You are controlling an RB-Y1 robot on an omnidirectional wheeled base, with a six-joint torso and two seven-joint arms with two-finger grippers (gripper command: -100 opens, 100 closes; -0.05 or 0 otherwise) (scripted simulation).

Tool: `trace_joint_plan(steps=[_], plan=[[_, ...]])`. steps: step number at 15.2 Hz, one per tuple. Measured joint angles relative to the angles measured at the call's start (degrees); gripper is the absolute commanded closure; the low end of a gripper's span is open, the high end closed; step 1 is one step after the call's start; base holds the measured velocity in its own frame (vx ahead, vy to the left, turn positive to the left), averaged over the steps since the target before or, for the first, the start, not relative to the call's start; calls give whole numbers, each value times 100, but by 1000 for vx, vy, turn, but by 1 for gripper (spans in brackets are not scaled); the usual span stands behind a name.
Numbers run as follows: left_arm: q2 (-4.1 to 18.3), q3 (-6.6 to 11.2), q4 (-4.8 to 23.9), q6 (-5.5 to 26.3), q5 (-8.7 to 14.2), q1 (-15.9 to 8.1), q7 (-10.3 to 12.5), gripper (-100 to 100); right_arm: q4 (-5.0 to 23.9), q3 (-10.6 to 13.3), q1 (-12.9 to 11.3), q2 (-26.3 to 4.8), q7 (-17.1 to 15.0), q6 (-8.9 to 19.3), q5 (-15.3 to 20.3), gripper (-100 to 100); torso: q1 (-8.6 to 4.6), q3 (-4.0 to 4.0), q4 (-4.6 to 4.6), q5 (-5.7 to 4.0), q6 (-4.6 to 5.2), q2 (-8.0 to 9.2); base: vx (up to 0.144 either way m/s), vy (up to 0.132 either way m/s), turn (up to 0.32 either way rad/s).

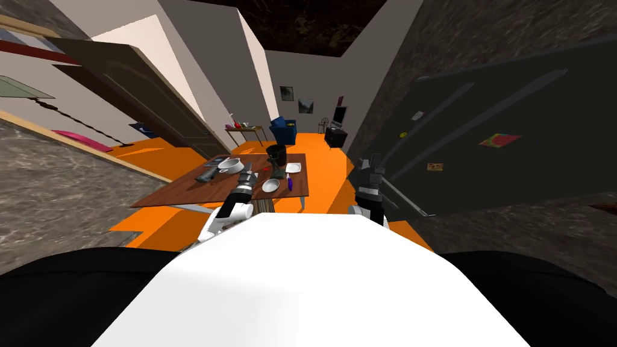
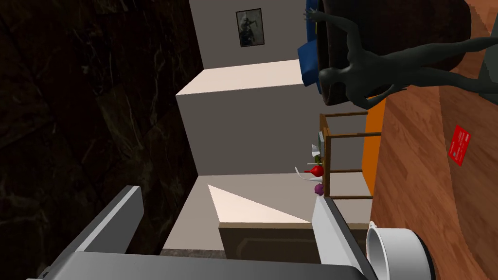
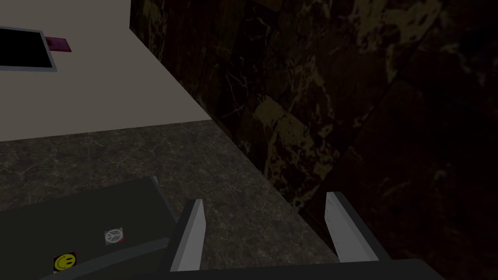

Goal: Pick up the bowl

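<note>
Our left claw (image 1: pixel 247 175), spread wide, hovers over the surface (image 1: pixel 178 191), the bowl (image 1: pixel 271 185) just to its right, nearer this arm.

L gripper (image 1: pixel 248 176) hung over brown table (image 1: pixel 181 194), just beside white bowl (image 1: pixel 270 185); pot (image 1: pixel 229 164) sat further back. R gripper (image 1: pixel 369 167) was off table, near dark fridge (image 1: pixel 512 120).

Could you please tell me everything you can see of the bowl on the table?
The bowl is small, round, shallow and plain white, with a greyish inside; its material is unclear. It sits upright, mouth up, on the brown table near its front edge, just right of the left end effector and apart from it. A purple thing lies close beside it, with a white plate beyond. Only the table seems to touch it.
</note>
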Motion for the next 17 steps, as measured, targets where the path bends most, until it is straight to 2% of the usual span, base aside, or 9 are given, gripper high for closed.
trace_joint_plan(steps=[8,17], plan=[[75,304,218,887,200,-16,98,-100,0,0,1,0,0,0,0,0,-1,0,0,0,-2,0,-17,25,-145],[103,661,616,1810,430,-78,208,-100,0,0,1,0,0,0,0,0,0,0,0,0,-2,-1,-19,25,-158]])
